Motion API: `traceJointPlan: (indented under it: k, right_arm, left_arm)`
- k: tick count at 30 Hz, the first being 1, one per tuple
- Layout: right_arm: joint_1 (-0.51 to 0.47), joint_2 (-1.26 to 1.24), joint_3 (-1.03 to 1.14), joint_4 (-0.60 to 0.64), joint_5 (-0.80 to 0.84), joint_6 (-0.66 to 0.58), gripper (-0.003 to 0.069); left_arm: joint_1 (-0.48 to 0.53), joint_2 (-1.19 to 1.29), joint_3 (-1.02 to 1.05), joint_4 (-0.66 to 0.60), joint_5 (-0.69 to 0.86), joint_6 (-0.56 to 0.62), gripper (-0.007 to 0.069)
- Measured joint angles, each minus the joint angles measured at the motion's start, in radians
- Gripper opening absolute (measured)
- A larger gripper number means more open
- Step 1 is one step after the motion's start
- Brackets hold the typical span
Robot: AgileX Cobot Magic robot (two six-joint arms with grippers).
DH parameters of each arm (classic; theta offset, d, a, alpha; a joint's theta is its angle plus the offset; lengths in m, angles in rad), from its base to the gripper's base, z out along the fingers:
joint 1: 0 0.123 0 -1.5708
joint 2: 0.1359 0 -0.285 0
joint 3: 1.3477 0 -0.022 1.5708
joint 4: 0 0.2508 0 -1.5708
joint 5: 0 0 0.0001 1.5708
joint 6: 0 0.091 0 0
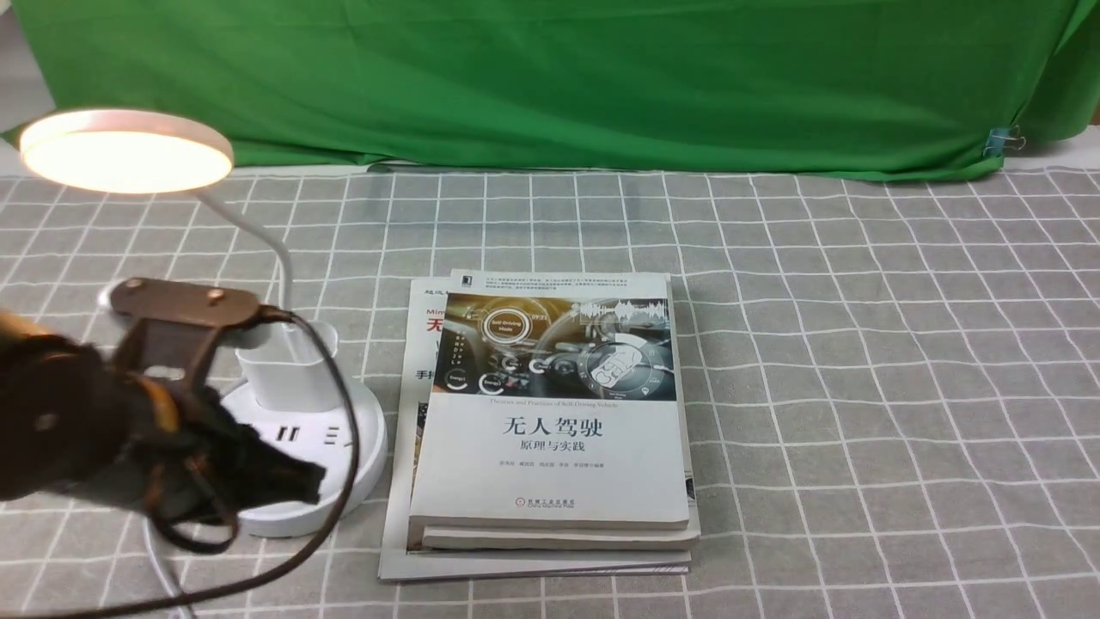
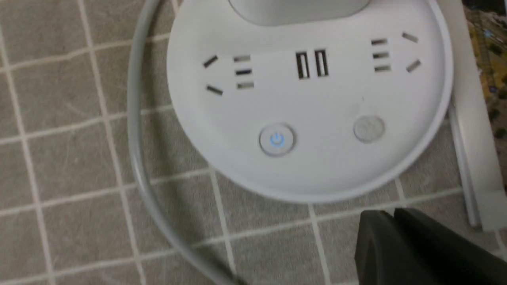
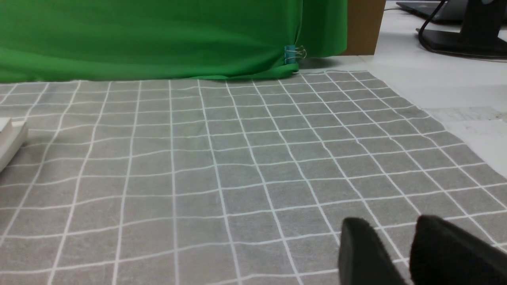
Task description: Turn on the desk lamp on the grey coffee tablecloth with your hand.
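And the desk lamp (image 1: 127, 163) glows! Its power button (image 2: 277, 139) lies just beyond the nearer, left end effector (image 2: 394, 213), fingertips together; backing away looks next.

The front view is brightly and evenly lit. The disc head of the lamp (image 1: 126, 151) glows warm white, its underside washed out to near blankness. Nearer the camera than the lamp's base, the robot hand (image 1: 163, 421) is soft and out of focus, with warm highlights on its dark surfaces. In the left wrist view, the lamp's white base shows soft shading, the cable (image 2: 136, 130) beside it is blurred, and the gripper (image 2: 390, 213) is dark and unfocused. The right wrist view is bright, with pale sheen on the cloth (image 3: 198, 158) and blurred gripper fingertips (image 3: 358, 245).
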Motion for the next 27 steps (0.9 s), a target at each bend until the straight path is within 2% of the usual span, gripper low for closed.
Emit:
traceJointPlan:
  k: [4, 8, 16, 22, 27]
  right_arm:
    - [0.000, 0.000, 0.000, 0.000, 0.000, 0.000, 0.0245]
    - [0.000, 0.000, 0.000, 0.000, 0.000, 0.000, 0.0245]
    - [0.000, 0.000, 0.000, 0.000, 0.000, 0.000, 0.0245]
    - [0.000, 0.000, 0.000, 0.000, 0.000, 0.000, 0.0245]
    - [0.000, 0.000, 0.000, 0.000, 0.000, 0.000, 0.0245]
  left_arm:
    - [0.000, -0.160, 0.068, -0.062, 0.030, 0.000, 0.0020]
    - [0.000, -0.433, 0.183, -0.143, 0.023, 0.032, 0.0020]
    - [0.000, -0.870, 0.233, -0.120, -0.075, 0.047, 0.0020]
    - [0.000, -1.039, 0.234, -0.106, -0.079, 0.054, 0.0020]
    - [0.000, -1.068, 0.234, -0.105, -0.079, 0.068, 0.0020]
